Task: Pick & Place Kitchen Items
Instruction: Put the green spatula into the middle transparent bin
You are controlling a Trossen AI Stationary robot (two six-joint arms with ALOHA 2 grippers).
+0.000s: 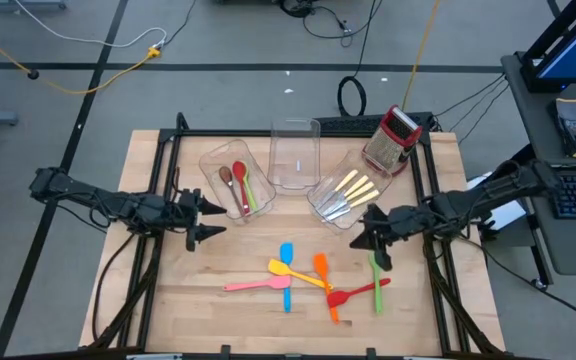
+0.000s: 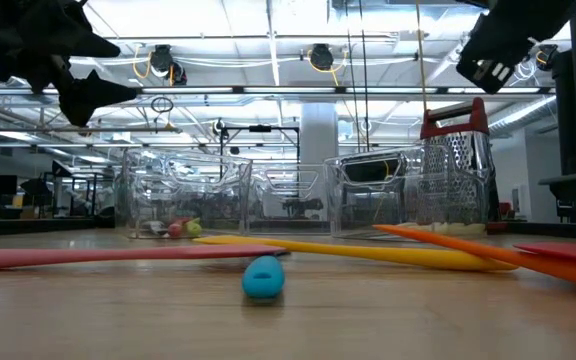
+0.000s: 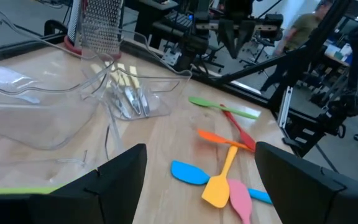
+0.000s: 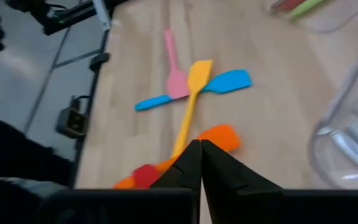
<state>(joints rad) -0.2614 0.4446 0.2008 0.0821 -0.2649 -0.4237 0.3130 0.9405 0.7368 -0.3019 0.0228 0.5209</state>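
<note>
Filling most of the high view, the wooden desk carried everything, with the two dark arms reaching in from the left and right edges of the frame. Three clear bins sat in the upper middle: the left bin held the red, brown and green spoons, the middle bin stood between the others, and the right bin held the cream-handled cutlery. A red-and-silver box grater stood just to the upper right of that bin. The left gripper hung at centre left of the frame, beside the left bin, its fingers spread wide and grasping nothing. The right gripper hung at centre right, just below the cutlery bin, its fingers clenched together and empty. In the lower middle of the frame lay the loose spatulas, crossing one another: the pink spatula farthest left, then the blue spatula, the yellow spatula, the orange spatula, the red spatula, and the green spatula farthest right, below the right gripper.
</note>
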